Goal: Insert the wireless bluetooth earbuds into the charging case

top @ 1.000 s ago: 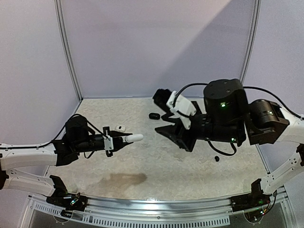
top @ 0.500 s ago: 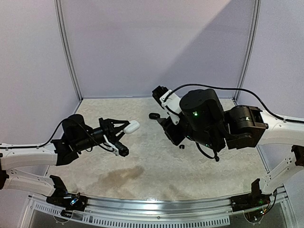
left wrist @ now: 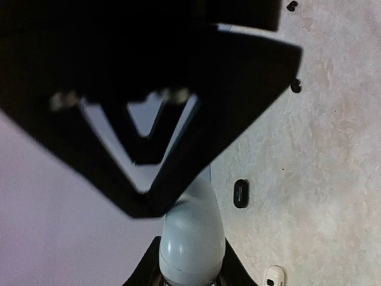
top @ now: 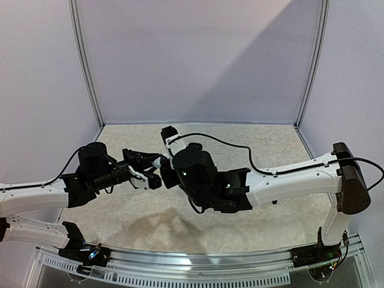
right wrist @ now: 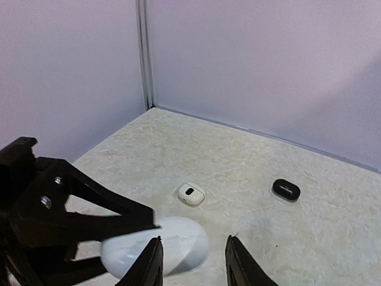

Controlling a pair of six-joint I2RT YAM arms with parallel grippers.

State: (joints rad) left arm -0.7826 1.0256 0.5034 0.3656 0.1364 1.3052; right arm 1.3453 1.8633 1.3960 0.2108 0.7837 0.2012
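Observation:
My left gripper [left wrist: 190,273] is shut on a white oval charging case [left wrist: 191,235], held off the table with its rounded end pointing away. My right gripper [right wrist: 193,263] is open, and its fingers [right wrist: 150,265] stand at that free end of the case [right wrist: 158,247], the left one overlapping it. In the left wrist view the right gripper's black fingers fill the upper picture. Two tiny black earbuds [left wrist: 296,86] lie far off on the table. In the top view the right wrist [top: 192,174] covers the case.
A black oval case [right wrist: 286,189] and a small white rounded piece with a dark spot [right wrist: 191,193] lie on the mottled table beyond the grippers. Purple walls and a metal corner post [right wrist: 143,53] close the back left.
My right arm has swung left across the table to meet the left gripper. My left gripper has lifted and turned the white case toward it. The right jaws have narrowed a little.

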